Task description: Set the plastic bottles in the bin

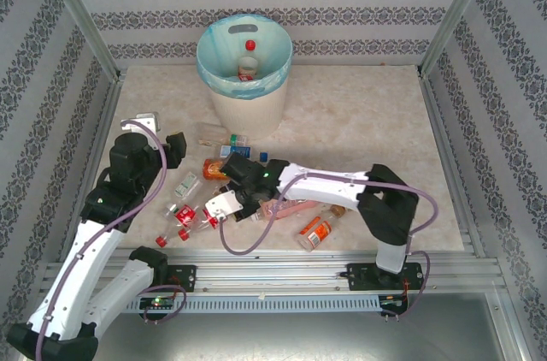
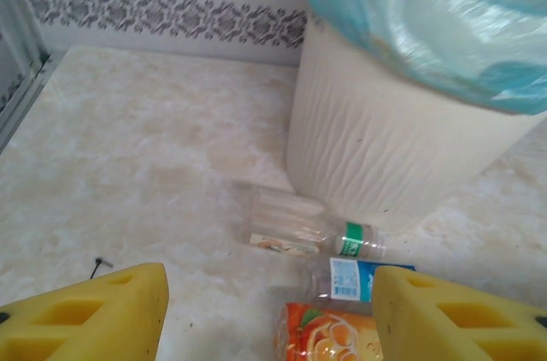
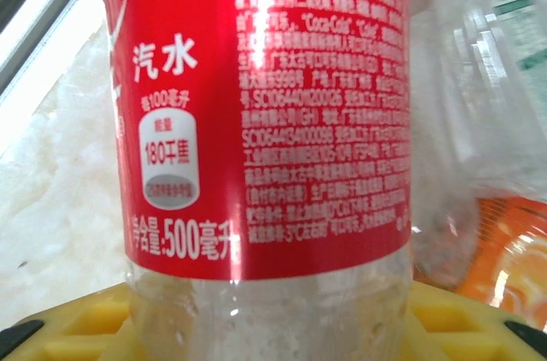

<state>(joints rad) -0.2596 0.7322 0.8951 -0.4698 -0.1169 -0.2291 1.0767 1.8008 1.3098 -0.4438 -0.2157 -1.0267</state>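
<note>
Standing at twelve o'clock, the bin (image 1: 248, 109), one red-capped bottle (image 1: 249, 60) seen inside, left gripper (image 2: 269, 318) spread at nine o'clock, right gripper (image 3: 269, 331) placed around a red-labelled bottle (image 3: 256, 121), grip not discernible, plastic bottles (image 1: 184, 212) scattered toward six o'clock

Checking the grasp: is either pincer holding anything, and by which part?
Left pincer: nothing. Coke bottle sits inside the right pincer, at the clear part below its label; grip cannot be told.

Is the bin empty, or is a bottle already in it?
Not empty: the top view shows a red-capped bottle lying inside the bin.
</note>
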